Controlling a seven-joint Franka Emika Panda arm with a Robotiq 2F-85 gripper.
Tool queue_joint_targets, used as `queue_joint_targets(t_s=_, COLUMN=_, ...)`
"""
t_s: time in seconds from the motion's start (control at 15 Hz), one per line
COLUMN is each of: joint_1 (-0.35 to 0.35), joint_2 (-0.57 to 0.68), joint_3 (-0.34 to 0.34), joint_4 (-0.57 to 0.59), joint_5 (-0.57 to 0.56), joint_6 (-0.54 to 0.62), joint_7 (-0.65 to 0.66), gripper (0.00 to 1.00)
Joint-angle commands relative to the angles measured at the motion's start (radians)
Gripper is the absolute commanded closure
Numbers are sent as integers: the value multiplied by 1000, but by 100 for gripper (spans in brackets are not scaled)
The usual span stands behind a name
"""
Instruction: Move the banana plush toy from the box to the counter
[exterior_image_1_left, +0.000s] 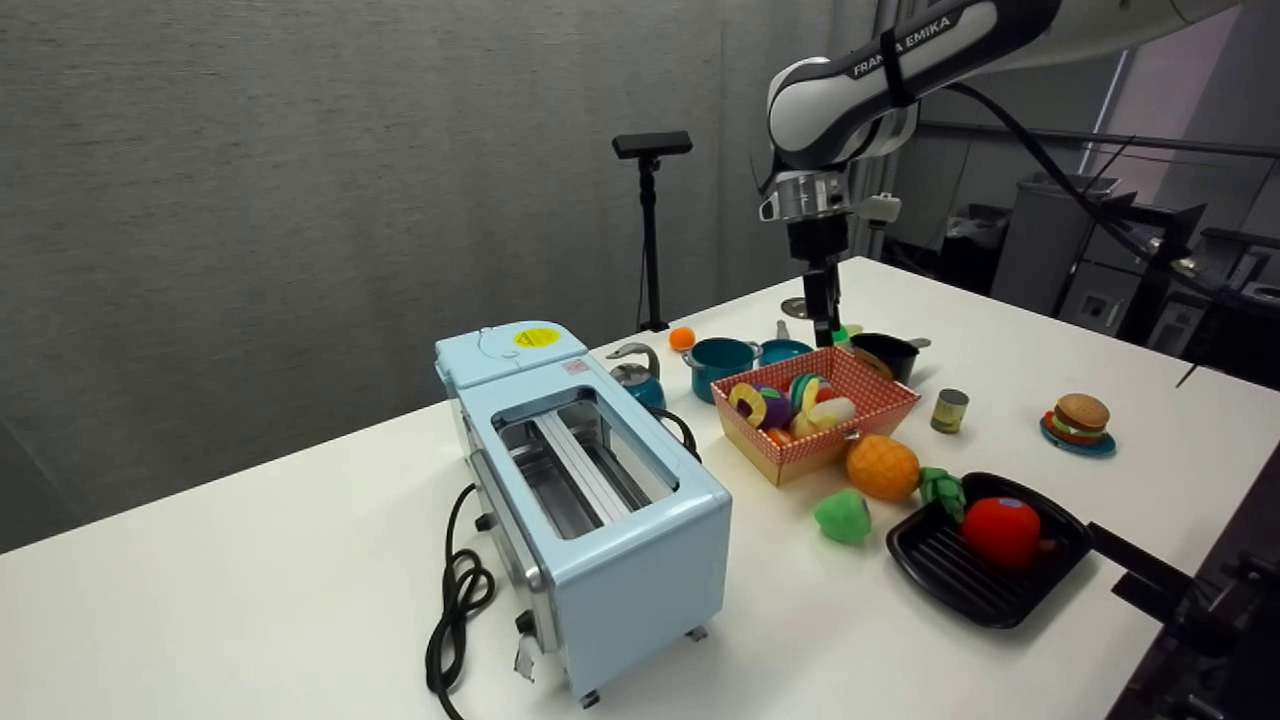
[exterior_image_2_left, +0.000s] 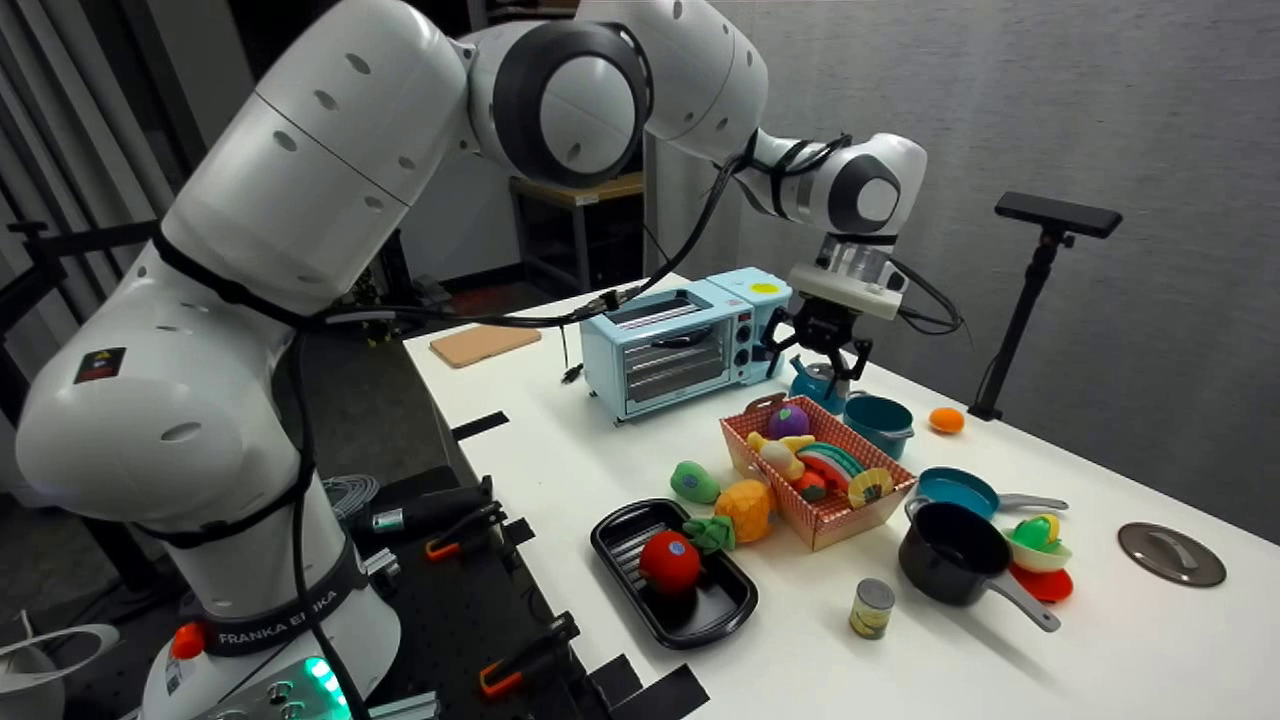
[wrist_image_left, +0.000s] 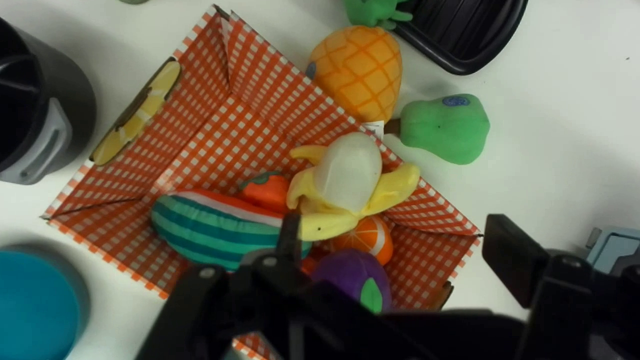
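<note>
Gaping wide, the gripper (wrist_image_left: 395, 237) hovers over the box (wrist_image_left: 232, 137).

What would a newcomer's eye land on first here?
The pale blue toaster oven, the biggest thing on the white counter, would probably win. Next comes the red checked box, with the peeled banana plush toy inside, central in the wrist view. The red toy in the black tray also stands out.

The banana (wrist_image_left: 350, 182), a half-peeled plush with a pale rounded core and yellow peel flaps splayed around it, lies in the box (wrist_image_left: 215, 145) near a long side. The box, open-topped, red-and-white checked inside, stands on the white tabletop (exterior_image_1_left: 300, 560).
</note>
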Motion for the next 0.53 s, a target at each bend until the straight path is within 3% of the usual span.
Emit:
queue_joint_targets(t_s=0.0, joint_1=-5, joint_2=88, joint_3=9, joint_4=122, joint_5=-14, joint_6=-50, joint_7=-25, gripper=7)
queue_joint_targets(t_s=0.47, joint_1=-21, joint_2=184, joint_3=4, joint_4=243, joint_5=-13, joint_6=-78, joint_7=-40, gripper=9)
